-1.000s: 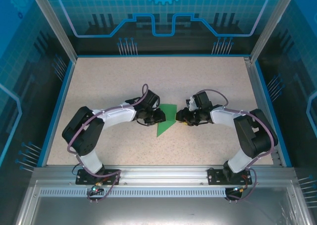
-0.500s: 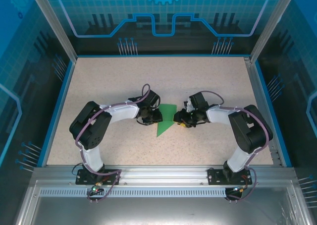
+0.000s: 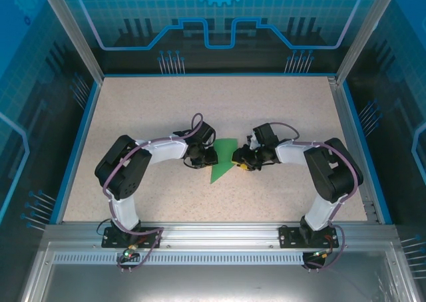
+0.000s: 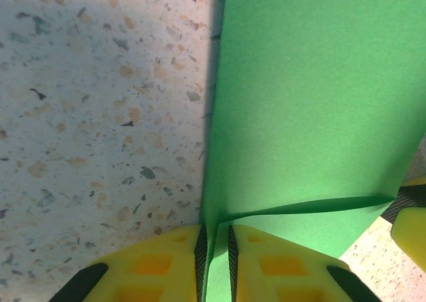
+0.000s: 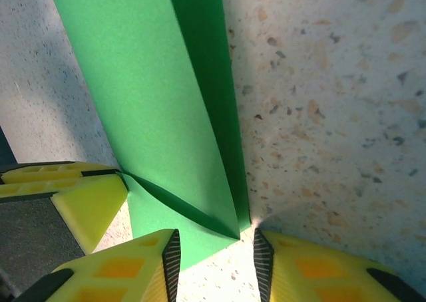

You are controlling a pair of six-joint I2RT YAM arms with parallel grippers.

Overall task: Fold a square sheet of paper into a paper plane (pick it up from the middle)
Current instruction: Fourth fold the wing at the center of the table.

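Showing only early folds near the middle of the desk, the square sheet of paper has its edge between the left gripper's parted fingers, while the right gripper stands unclenched around a folded corner, so most folding seems left.

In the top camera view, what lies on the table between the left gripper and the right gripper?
The folded green paper lies between the left gripper and the right gripper; the top view shows this.

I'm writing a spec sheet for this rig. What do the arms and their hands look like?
The left arm and right arm have white links, black joint housings and looping purple-grey cables. The left hand and right hand have yellow fingers with black pads.
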